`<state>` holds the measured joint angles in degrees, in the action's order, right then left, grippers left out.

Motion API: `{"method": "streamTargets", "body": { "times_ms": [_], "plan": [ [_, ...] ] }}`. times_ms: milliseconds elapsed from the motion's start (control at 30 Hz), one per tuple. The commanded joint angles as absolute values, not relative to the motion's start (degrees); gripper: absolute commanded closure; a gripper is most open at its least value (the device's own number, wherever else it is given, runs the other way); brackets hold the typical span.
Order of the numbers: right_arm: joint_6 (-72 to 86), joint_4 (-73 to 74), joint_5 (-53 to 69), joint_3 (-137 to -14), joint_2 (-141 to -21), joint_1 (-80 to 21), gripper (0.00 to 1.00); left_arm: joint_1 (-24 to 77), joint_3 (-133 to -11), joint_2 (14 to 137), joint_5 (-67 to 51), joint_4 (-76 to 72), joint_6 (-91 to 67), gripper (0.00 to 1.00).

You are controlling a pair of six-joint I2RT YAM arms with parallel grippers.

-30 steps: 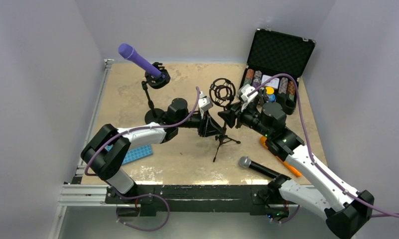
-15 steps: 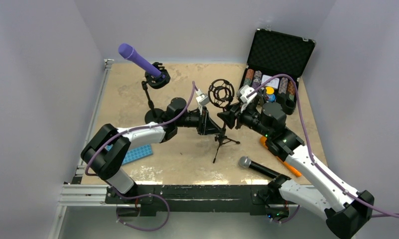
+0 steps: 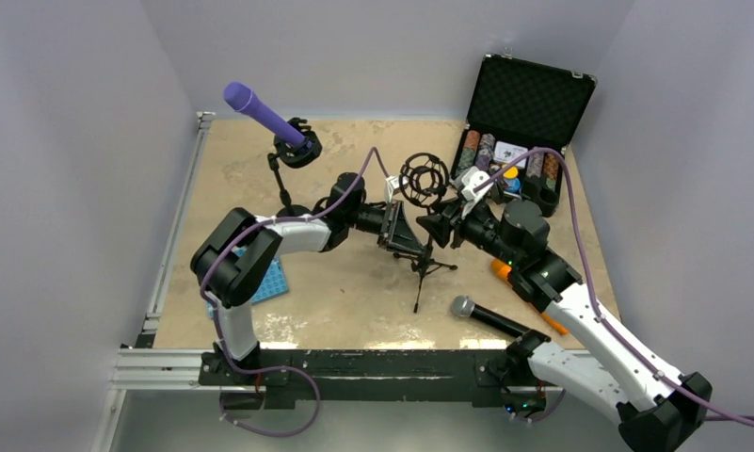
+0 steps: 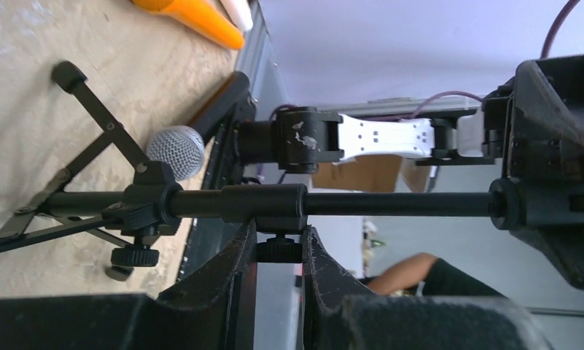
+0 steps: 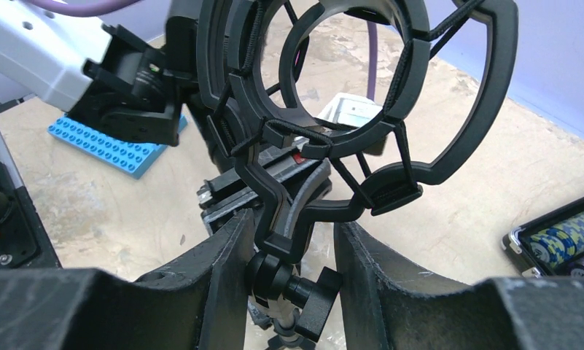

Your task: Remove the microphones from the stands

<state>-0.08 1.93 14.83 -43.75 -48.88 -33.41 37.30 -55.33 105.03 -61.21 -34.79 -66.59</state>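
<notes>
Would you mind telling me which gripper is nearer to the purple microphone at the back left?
The left. The left gripper sits on the tripod stand's pole mid-table, right of the purple microphone. The right gripper is farther right, at the shock mount.
</notes>
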Motion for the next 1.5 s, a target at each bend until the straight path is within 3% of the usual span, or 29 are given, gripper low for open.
{"method": "streamTargets", "body": {
  "times_ms": [0,233,300,367,433,567,733,867,1033,1133,1233,1467],
  "plan": [
    [-2.8,7.9,13.1,-40.2,-49.6,-33.3,1.00,38.2,-60.7,107.8,-70.6,-34.7,-79.4,1.00],
    [-2.6,7.8,13.4,-39.4,-48.7,-33.3,1.00,38.1,-63.4,108.8,-71.7,-30.3,-78.3,0.99],
    [-2.7,7.7,13.2,-39.5,-48.7,-33.3,1.00,38.1,-64.1,107.4,-70.8,-25.5,-73.7,0.68],
    [-2.8,7.6,13.0,-39.7,-48.8,-33.3,1.00,37.6,-63.2,104.5,-68.7,-22.4,-69.4,0.48],
    [-2.8,7.6,12.9,-40.0,-49.1,-33.3,1.00,36.9,-61.4,101.0,-67.3,-21.3,-65.9,0.45],
    [-2.7,7.8,13.0,-40.7,-49.6,-33.3,1.00,36.4,-55.7,93.0,-63.7,-14.7,-52.8,0.26],
    [-3.0,7.8,12.4,-40.8,-49.8,-33.3,1.00,37.0,-47.7,86.4,-56.1,-9.0,-36.3,0.28],
    [-2.8,7.7,13.1,-40.7,-49.9,-33.3,1.00,38.4,-43.9,80.2,-41.9,-8.8,-20.5,0.31],
    [-2.7,7.7,14.2,-40.5,-49.9,-33.3,1.00,39.7,-37.9,75.4,-29.8,-25.5,-2.3,0.37],
    [-2.8,7.6,13.9,-40.3,-50.1,-33.3,1.00,40.6,-39.3,77.4,-32.5,-29.1,10.2,0.31],
    [-2.7,7.8,13.9,-40.6,-50.3,-33.2,1.00,40.8,-41.1,79.8,-36.2,-32.1,17.3,0.31],
    [-2.6,7.7,13.6,-41.1,-50.9,-33.3,1.00,42.7,-44.3,81.9,-45.2,-29.5,26.8,0.44]
  ]
}}
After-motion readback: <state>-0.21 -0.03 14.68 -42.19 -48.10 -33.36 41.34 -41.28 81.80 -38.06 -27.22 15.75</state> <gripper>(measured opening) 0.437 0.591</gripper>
